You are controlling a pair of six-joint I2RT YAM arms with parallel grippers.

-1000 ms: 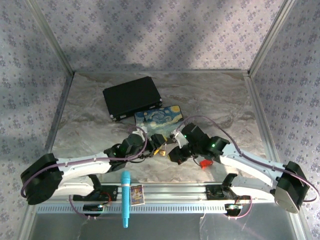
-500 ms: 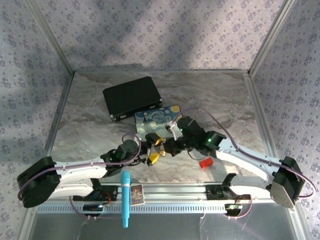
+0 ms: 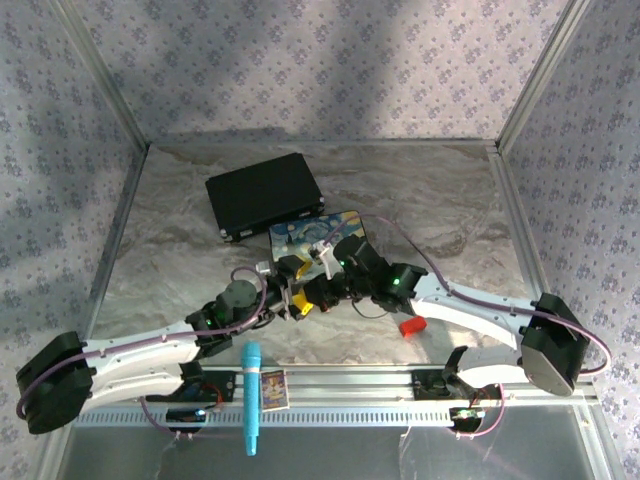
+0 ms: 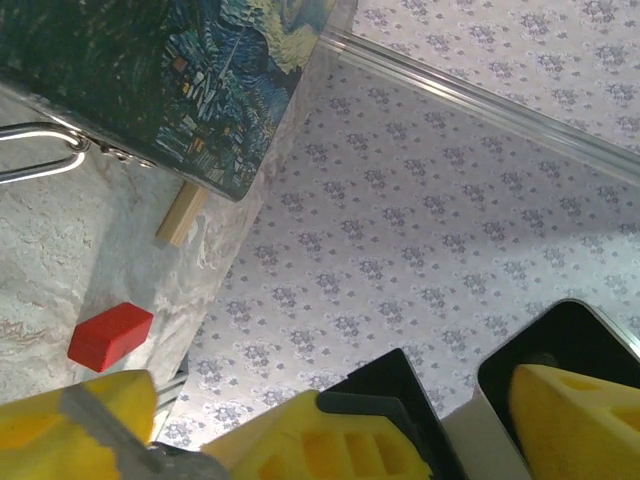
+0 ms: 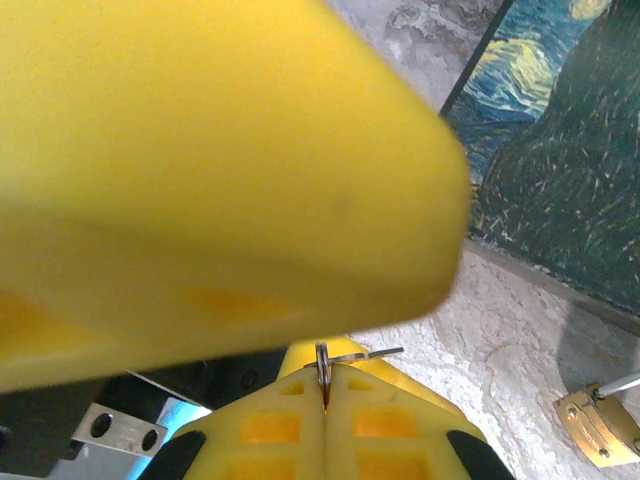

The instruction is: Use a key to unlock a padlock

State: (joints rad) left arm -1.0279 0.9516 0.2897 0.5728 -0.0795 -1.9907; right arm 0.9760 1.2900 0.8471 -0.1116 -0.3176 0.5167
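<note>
A: Right pincer (image 5: 325, 400), state?
B: Clenched; the yellow fingertips are pressed flat together with the key (image 5: 322, 368) nipped in the seam; a thin silver end stands up out of it.

A: Padlock?
B: The padlock (image 5: 598, 425) lies on the desk (image 5: 490, 335), at 4 o'clock of the right pincer in the wrist view; brass body, silver shackle; near the painted box (image 5: 560, 170); apart from the key.

A: Left pincer (image 3: 293, 292)?
B: From above it sits nose to nose with the right pincer at mid-desk; painted box at 12 o'clock of both; whether it is released or clenched, cannot tell.

A: Other items?
B: Red block (image 3: 410, 326) at 4 o'clock of the pincers; black case (image 3: 265, 195) at 11 o'clock; blue pen (image 3: 250, 395) at 7 o'clock on the near rail; tan block (image 4: 182, 215) just beside the painted box's edge.
</note>
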